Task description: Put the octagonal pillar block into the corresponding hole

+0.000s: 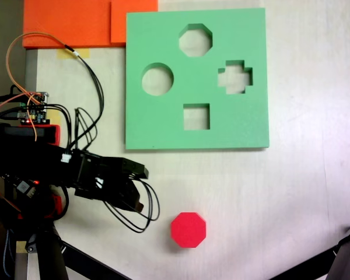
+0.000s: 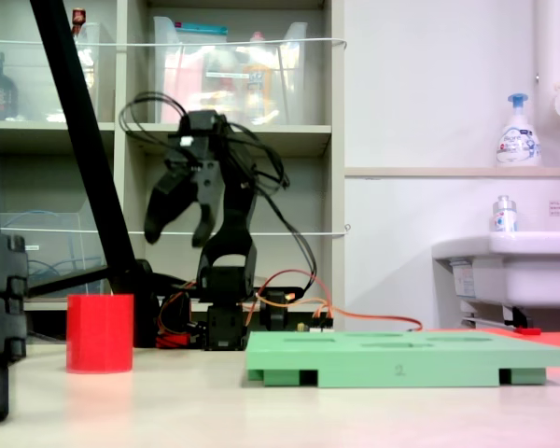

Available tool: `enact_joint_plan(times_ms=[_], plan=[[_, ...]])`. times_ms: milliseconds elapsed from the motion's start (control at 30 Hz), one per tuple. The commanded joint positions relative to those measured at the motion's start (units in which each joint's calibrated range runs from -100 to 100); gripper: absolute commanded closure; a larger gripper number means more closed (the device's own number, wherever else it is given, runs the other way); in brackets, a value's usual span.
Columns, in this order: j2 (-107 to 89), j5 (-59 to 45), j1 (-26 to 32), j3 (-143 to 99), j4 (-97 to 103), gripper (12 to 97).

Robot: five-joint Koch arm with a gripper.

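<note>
Here the gripper hangs high above the desk with its 2 black jaws slightly apart and nothing between them; in the side-on fixed view the fingertips point downward, well clear of the surface. In the top-down fixed view the gripper reaches out from the arm's base at the left edge of the desk, with black cable loops trailing beneath it.

The octagonal pillar block stands upright on its flat end near the bottom edge of the desk, just to the right of the gripper's tips in that view and untouched by them. In the side-on view the octagonal pillar block shows as a red column resting on the desk, left of the arm.

The green foam board lies flat toward the top edge of the desk, well apart from the block. It has 4 cutouts; the corresponding hole, 8-sided, sits nearest the board's top edge, with a round cutout, a cross-shaped cutout and a square cutout below it. An orange sheet lies at the top left corner.
</note>
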Motion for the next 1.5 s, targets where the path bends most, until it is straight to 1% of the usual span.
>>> enact_joint_plan(times_ms=[0,33,67,100,133,167,267,400,500,633,967,1467], plan=[[5.06,-1.32,-1.27,5.14,-4.29,72.3],[5.62,-1.61,-1.56,5.84,-4.10,69.8],[6.88,-1.61,-1.76,6.83,-4.10,65.4],[8.42,-1.90,-1.81,7.63,-4.10,60.0],[10.93,-2.44,-1.81,8.73,-4.00,52.8],[13.44,-2.59,-1.81,9.83,-4.10,48.3],[20.71,-2.54,-2.20,12.22,-4.10,40.7],[31.46,-2.49,-2.34,17.40,-4.10,23.8],[39.00,-2.44,-2.34,22.09,-4.10,14.0],[49.48,-2.44,-2.34,28.47,-4.19,13.2],[67.49,-2.93,-2.34,35.55,-4.39,13.2],[78.25,-4.69,-2.83,35.45,-5.54,13.4]])
